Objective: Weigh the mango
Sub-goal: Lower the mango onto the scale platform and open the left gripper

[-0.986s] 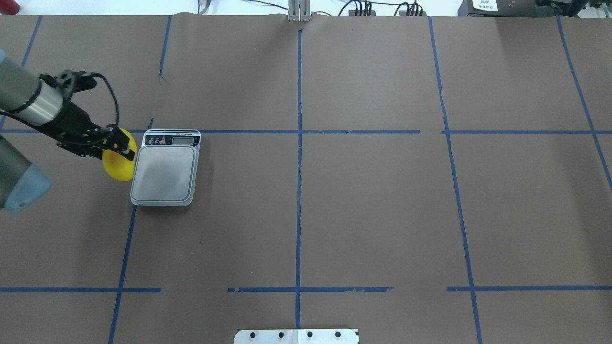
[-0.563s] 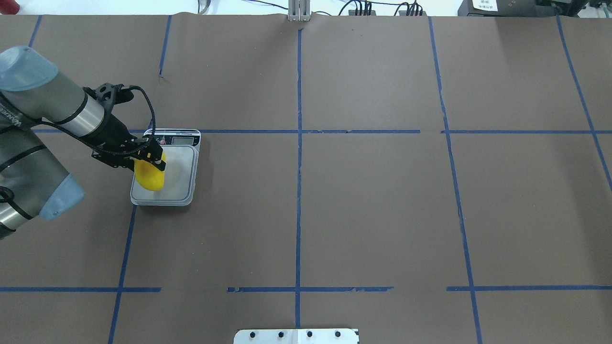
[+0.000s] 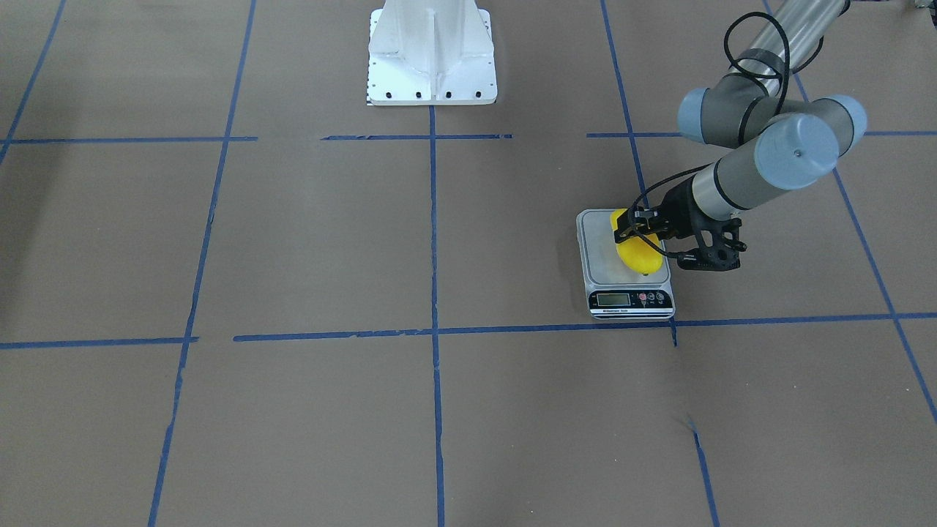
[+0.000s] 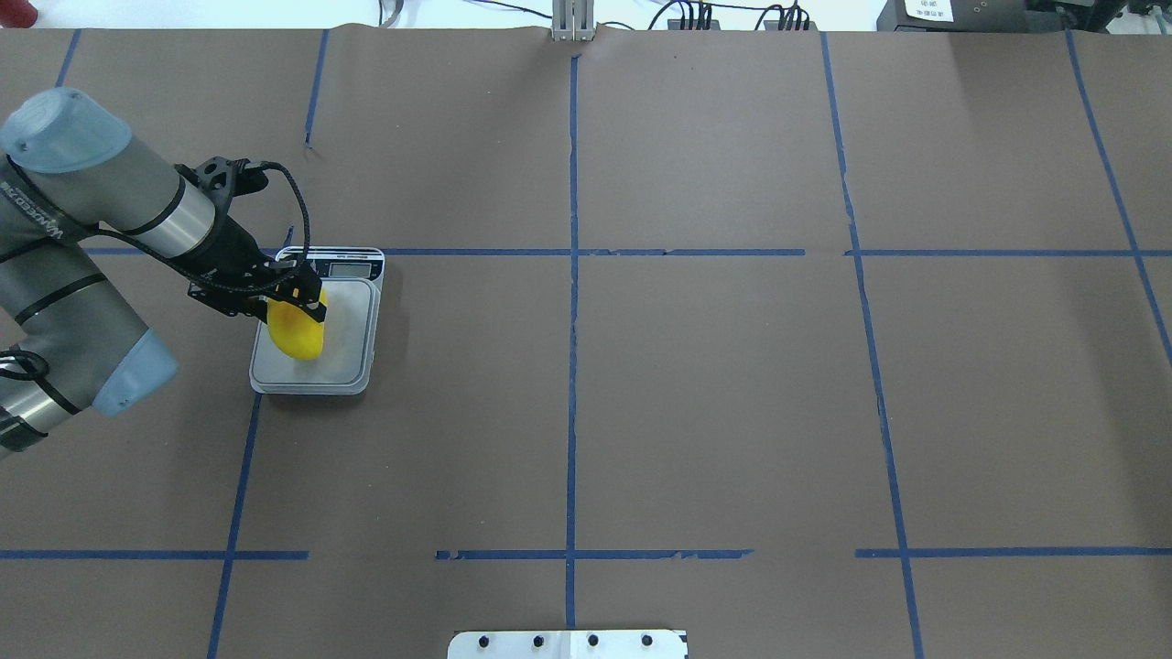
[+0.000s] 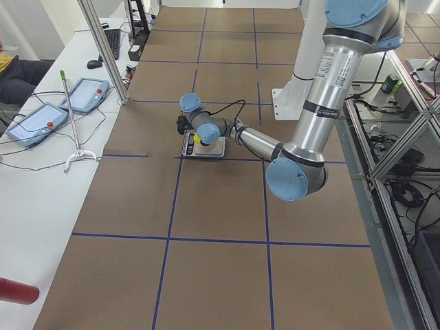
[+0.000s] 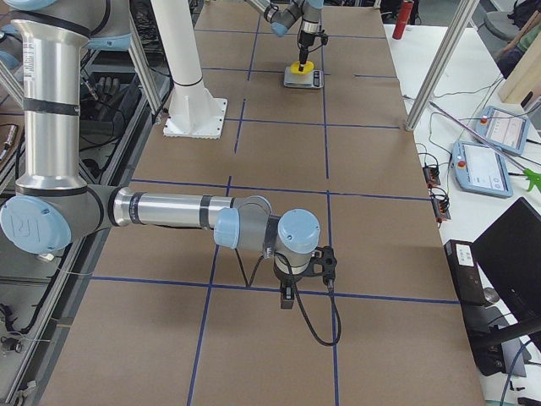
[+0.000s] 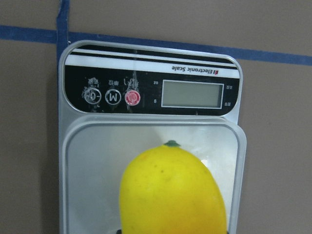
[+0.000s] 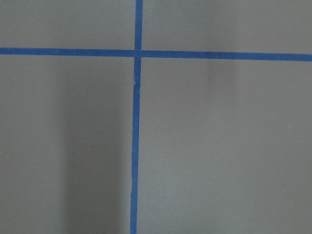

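Observation:
The yellow mango [image 4: 295, 337] is held in my left gripper [image 4: 305, 302], which is shut on its far end. It hangs over the left half of the silver scale's [image 4: 350, 340] platform; I cannot tell if it touches. From the front the mango [image 3: 638, 252] is over the scale [image 3: 631, 298], with the left gripper [image 3: 638, 228] on it. The left wrist view shows the mango [image 7: 173, 195] above the platform and the scale's [image 7: 151, 95] blank display. My right gripper [image 6: 286, 296] shows only in the exterior right view, far from the scale; I cannot tell if it is open.
Brown paper with blue tape lines [image 4: 572, 275] covers the table. The white robot base [image 3: 432, 51] stands at the robot's side. The right wrist view shows only paper and a tape cross [image 8: 137, 52].
My left gripper has carried the mango to the right, from beside the scale's left edge to over the platform, and has slowed there.

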You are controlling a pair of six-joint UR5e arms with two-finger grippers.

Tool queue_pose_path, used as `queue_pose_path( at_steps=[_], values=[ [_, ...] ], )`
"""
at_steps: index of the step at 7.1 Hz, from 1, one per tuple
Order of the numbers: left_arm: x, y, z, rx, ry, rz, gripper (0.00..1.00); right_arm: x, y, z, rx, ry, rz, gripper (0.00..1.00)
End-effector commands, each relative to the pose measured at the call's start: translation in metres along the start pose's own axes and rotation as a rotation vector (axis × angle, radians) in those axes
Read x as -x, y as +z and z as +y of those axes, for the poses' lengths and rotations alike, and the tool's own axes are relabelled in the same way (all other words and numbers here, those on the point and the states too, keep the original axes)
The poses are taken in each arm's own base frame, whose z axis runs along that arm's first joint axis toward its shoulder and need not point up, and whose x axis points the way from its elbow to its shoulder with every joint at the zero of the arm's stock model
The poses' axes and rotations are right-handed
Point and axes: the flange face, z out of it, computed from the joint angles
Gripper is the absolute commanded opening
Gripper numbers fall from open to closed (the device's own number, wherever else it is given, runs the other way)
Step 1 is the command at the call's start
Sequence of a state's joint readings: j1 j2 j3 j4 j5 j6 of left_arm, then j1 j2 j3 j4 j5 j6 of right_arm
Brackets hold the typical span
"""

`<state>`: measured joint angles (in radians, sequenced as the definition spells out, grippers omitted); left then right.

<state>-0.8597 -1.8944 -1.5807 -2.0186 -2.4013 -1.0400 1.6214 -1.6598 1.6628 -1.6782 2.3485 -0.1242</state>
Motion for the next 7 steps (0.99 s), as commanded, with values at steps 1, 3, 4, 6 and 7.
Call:
queue_pose_path(
  at_steps=[1,3,4,6,7],
  values=[
    [0.004,0.005,-0.003,-0.008,-0.002,-0.011,0.28,0.0,0.0,0.0,0.0,0.0,0.0,1.0],
    [0.003,0.009,-0.005,-0.003,-0.003,-0.014,0.93,0.0,0.0,0.0,0.0,0.0,0.0,1.0],
    [0.0,0.007,-0.003,-0.005,0.001,-0.011,1.0,0.0,0.0,0.0,0.0,0.0,0.0,1.0],
    [-0.012,-0.015,0.005,-0.029,0.025,0.016,1.0,0.0,0.0,0.0,0.0,0.0,0.0,1.0],
    [0.002,-0.062,0.011,-0.087,0.016,0.038,1.0,0.0,0.0,0.0,0.0,0.0,0.0,1.0]
  ],
)
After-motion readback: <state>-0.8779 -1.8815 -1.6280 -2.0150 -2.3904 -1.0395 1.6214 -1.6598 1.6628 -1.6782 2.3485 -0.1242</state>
